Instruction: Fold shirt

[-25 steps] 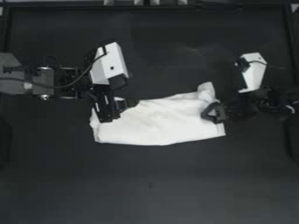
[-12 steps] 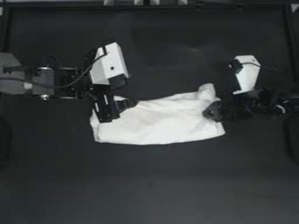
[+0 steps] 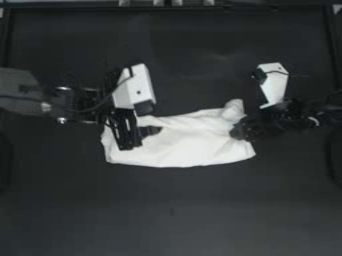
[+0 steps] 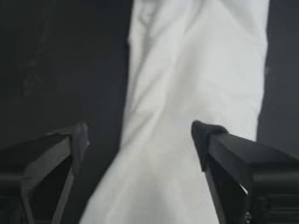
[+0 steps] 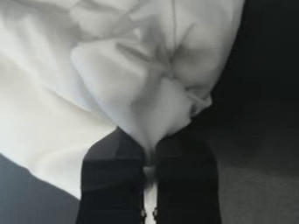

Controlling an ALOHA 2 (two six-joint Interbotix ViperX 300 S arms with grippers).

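I am looking down on the shirt [image 3: 184,142], which is lying bunched into a wide, rumpled band across the middle of the dark table [image 3: 174,215], its long side running left to right.

I am holding the left gripper [image 3: 143,134] over the shirt's left end. In the left wrist view its jaws are standing wide apart, one over bare table and the other over the cloth [image 4: 192,87], with the white fabric running between them. I am not gripping anything on this side.

With the right gripper [image 3: 239,131] I am working at the shirt's right end. In the right wrist view its jaws are pressed together on a pinched fold of the shirt [image 5: 146,100], and the cloth is gathering into creases that fan out from the fingertips. From above, a small lobe of fabric is sticking up toward the far side just beside this gripper.

The shirt's near edge is lying as a fairly smooth curve on the table.
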